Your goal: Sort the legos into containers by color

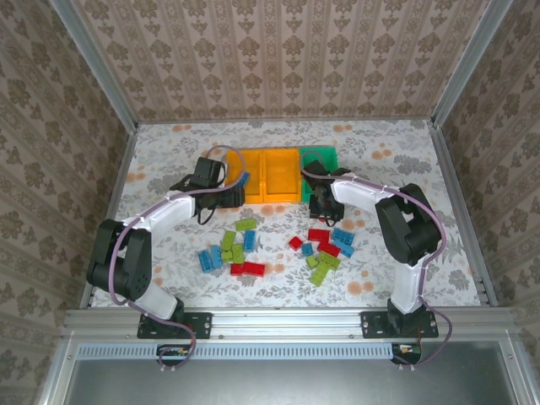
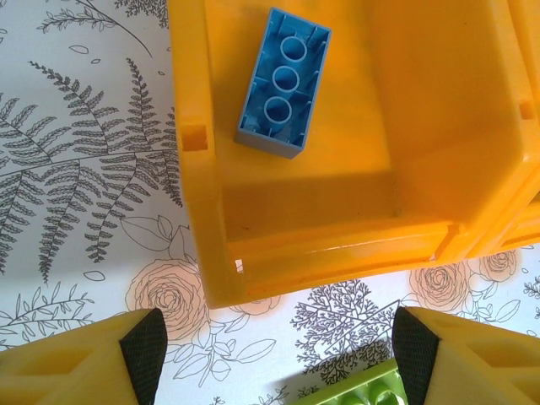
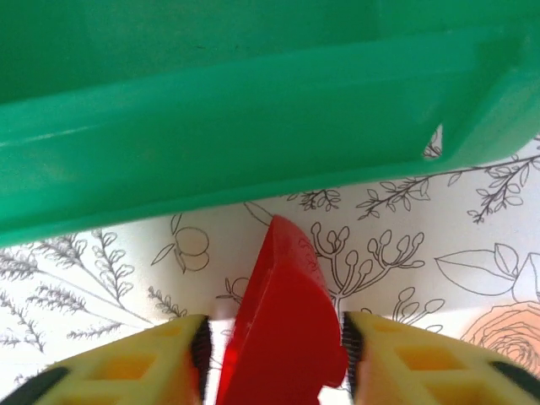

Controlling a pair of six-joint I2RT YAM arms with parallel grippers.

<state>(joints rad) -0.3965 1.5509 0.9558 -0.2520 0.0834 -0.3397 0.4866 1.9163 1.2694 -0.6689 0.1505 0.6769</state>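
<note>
Right gripper (image 3: 275,350) closing on small red plastic brick (image 3: 283,287) (judged light, rigid, slick); grip flat sides. Left gripper (image 2: 280,354) apart, empty.

Top view looks down from behind the arms (image 1: 160,215); wrist views sit close to the same bins (image 1: 272,175).

Floral-covered table (image 1: 160,160) bears two orange-yellow bins (image 1: 266,173), a green bin (image 1: 327,157) and scattered legos (image 1: 253,268)
</note>
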